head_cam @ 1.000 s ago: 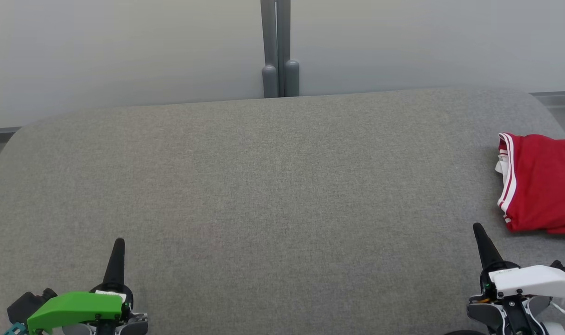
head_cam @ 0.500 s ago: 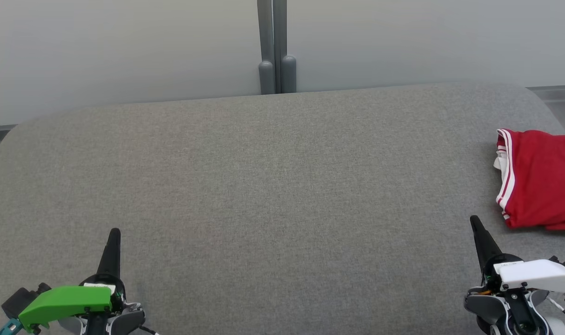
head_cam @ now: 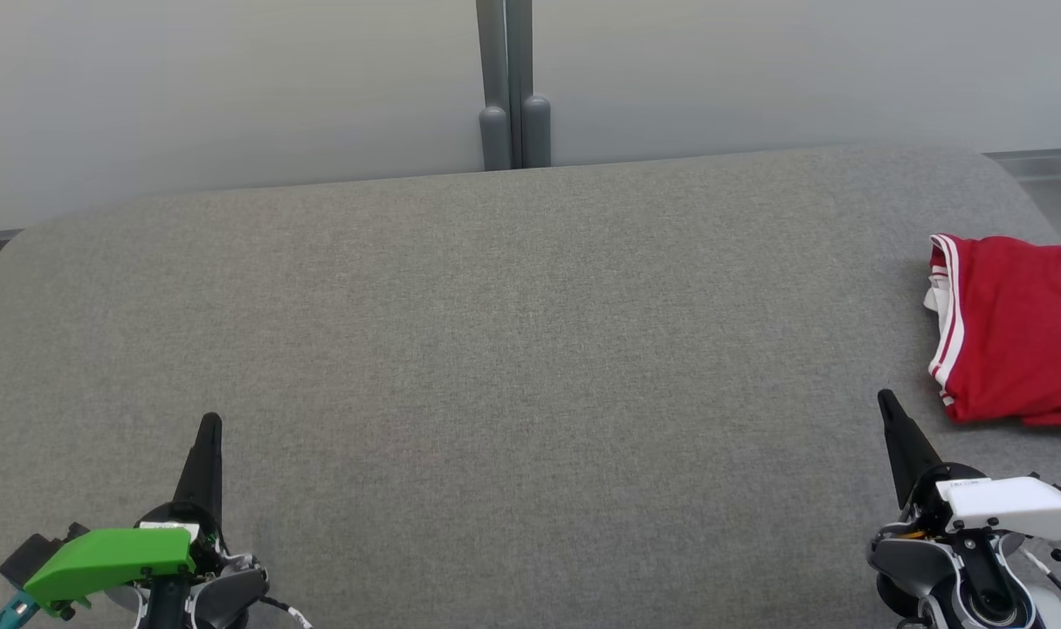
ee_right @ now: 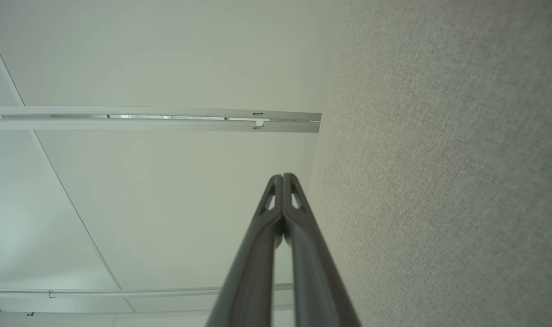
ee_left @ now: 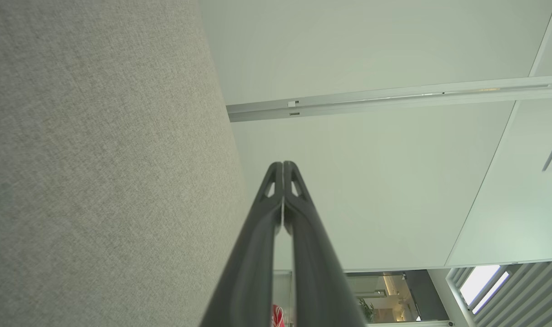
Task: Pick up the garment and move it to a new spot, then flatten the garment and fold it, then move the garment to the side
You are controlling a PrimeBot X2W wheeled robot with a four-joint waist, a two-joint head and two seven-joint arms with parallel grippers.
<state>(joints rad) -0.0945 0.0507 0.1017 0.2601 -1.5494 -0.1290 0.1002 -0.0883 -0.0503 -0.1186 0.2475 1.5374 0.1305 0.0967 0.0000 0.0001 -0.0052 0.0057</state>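
Observation:
The garment (head_cam: 1019, 328) is red with white-striped trim and lies folded at the far right of the grey fabric table (head_cam: 513, 349), partly cut off by the head view's right edge. My right gripper (head_cam: 888, 404) is shut and empty, its tip a short way left of and below the garment, not touching it. At the lower left my left gripper (head_cam: 209, 424) is shut and empty too, far from the garment. Both wrist views show the fingers pressed together: left gripper (ee_left: 283, 164), right gripper (ee_right: 282, 177).
A pale wall with a grey vertical post (head_cam: 506, 83) stands behind the table's far edge. The table's rounded corners show at far left and far right.
The whole head view has shifted a little, so the camera moved. Both grippers stay shut, and the garment lies as before.

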